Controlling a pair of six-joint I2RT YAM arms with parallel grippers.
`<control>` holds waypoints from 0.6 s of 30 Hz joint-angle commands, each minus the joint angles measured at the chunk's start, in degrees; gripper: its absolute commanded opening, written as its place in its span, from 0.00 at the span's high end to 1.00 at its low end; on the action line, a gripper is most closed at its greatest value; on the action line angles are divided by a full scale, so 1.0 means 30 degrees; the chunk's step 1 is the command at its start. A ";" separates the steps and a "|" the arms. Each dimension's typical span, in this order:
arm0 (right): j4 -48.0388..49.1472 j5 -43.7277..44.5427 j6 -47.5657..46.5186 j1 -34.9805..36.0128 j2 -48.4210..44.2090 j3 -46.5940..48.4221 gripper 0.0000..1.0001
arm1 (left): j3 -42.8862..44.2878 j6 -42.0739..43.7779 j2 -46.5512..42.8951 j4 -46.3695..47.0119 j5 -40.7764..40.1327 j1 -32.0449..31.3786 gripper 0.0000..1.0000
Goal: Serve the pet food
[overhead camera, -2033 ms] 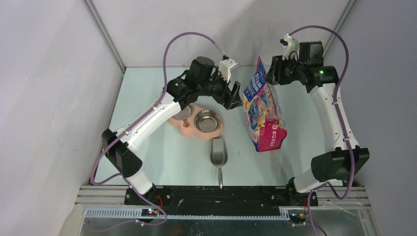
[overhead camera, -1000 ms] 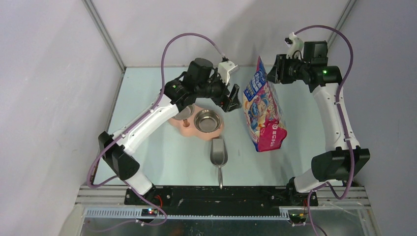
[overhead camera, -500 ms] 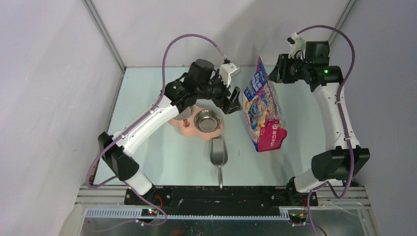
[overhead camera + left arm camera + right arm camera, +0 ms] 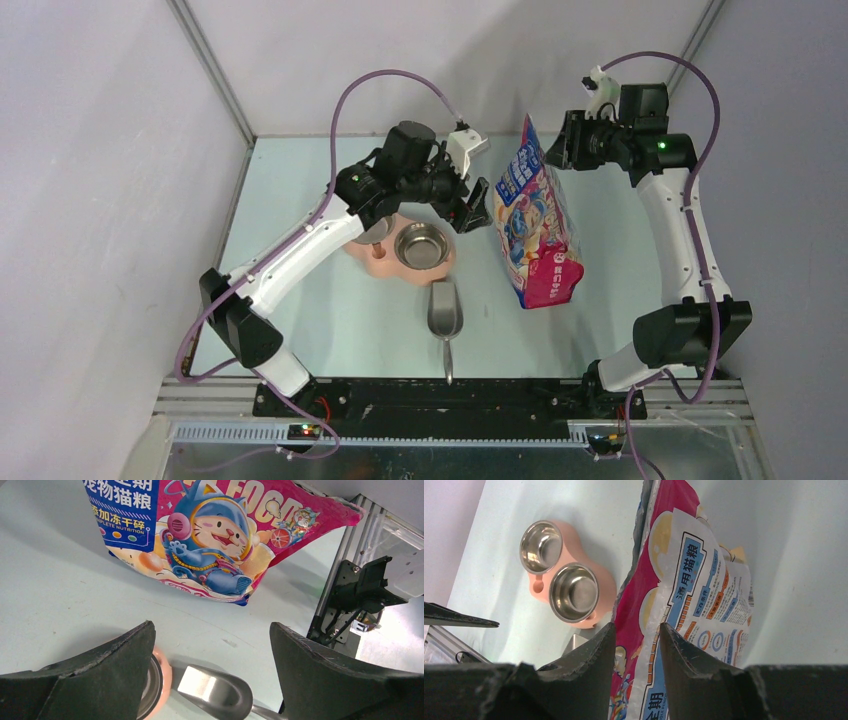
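Note:
The pet food itself is out of view. A blue-pink printed cat-food bag (image 4: 535,225) stands tilted on the table, its top corner raised toward the back. My right gripper (image 4: 555,150) is part open at the bag's top edge, and in the right wrist view the bag (image 4: 684,605) fills the gap between the jaws (image 4: 637,626). My left gripper (image 4: 476,207) hangs open just left of the bag, with nothing between its fingers (image 4: 212,630). The left wrist view shows the bag's cat print (image 4: 215,545) ahead.
A pink double-bowl feeder (image 4: 385,262) with two empty steel bowls (image 4: 421,245) sits left of the bag and shows in the right wrist view as well (image 4: 606,587). A grey metal scoop (image 4: 444,310) lies near the front edge, its bowl empty (image 4: 215,692).
The right gripper stayed nearly still at the bag's top. The left gripper barely moved and stayed open.

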 commanded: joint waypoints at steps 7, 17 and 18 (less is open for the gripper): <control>0.0102 0.0129 -0.0449 0.0166 -0.0148 0.0017 0.59 | -0.0081 0.0441 -0.0724 0.0085 -0.0101 -0.0198 0.08; -0.0131 0.2219 -0.1650 0.0798 -0.0354 0.0036 0.60 | -0.0206 0.0444 -0.0764 0.0046 -0.0184 -0.0213 0.08; -0.0129 0.2520 -0.1723 0.0909 -0.0369 0.0056 0.59 | -0.0203 0.0444 -0.0731 0.0044 -0.0176 -0.0207 0.08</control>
